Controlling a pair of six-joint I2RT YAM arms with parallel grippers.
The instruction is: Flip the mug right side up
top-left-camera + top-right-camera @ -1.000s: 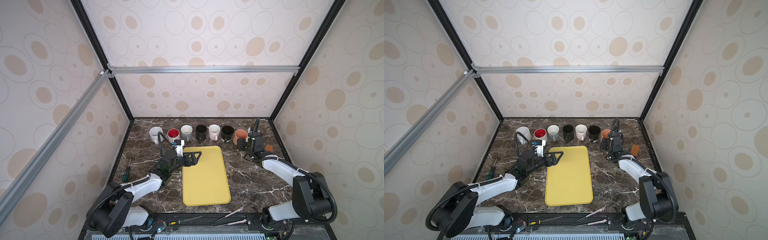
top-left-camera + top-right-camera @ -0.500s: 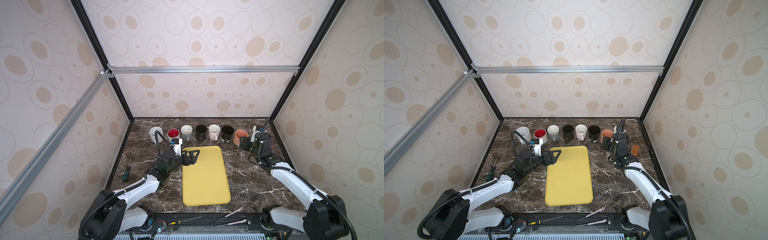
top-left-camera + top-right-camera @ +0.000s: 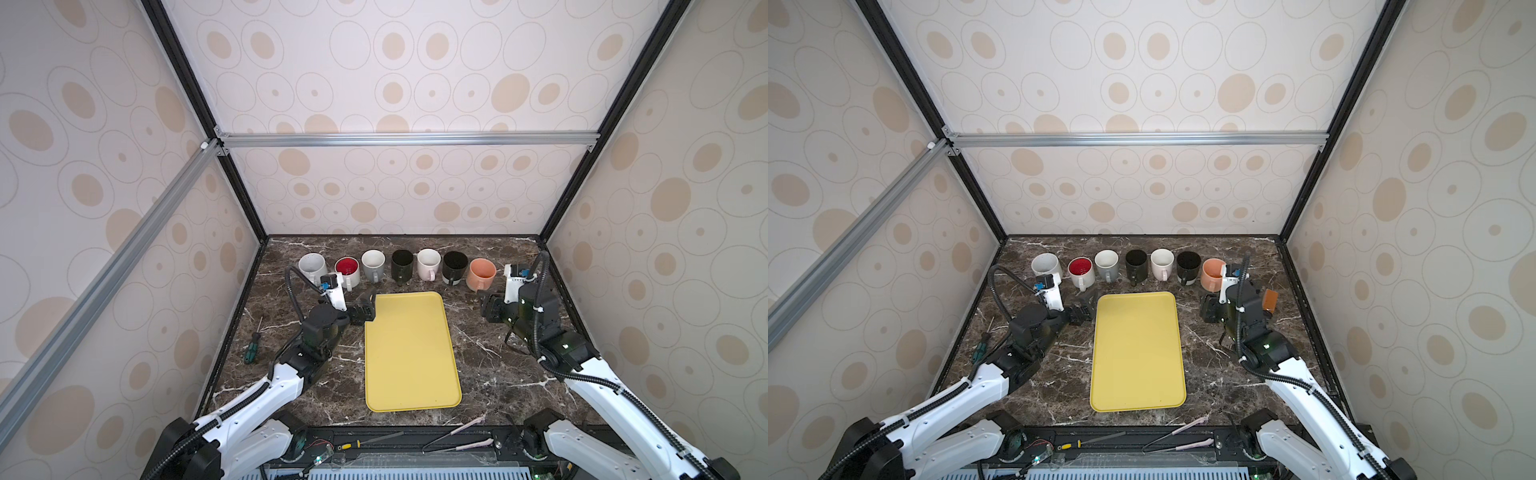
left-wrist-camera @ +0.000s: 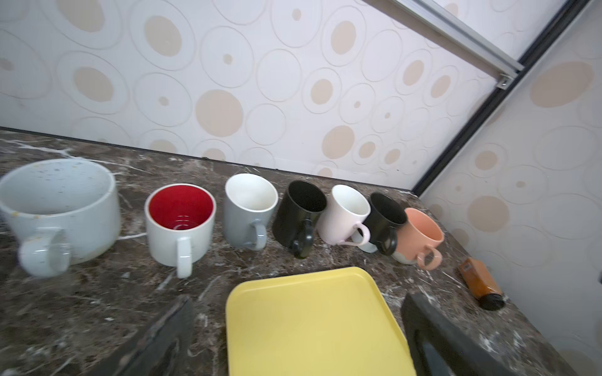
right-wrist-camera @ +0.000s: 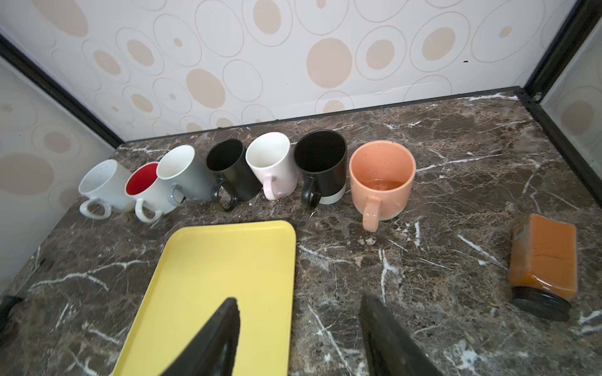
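No text, brand, number or sign can be read in any view. The only printed thing is a small label [image 4: 466, 267] on the orange-filled jar [image 5: 542, 257], which lies on its side near the right edge of the worktop [image 5: 456, 156]. Its print is too small and blurred to make out.

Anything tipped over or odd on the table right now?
The orange jar lies on its side, right of the peach mug. That mug has brownish residue at the bottom. A green-handled screwdriver lies loose at far left. All seven mugs stand upright.
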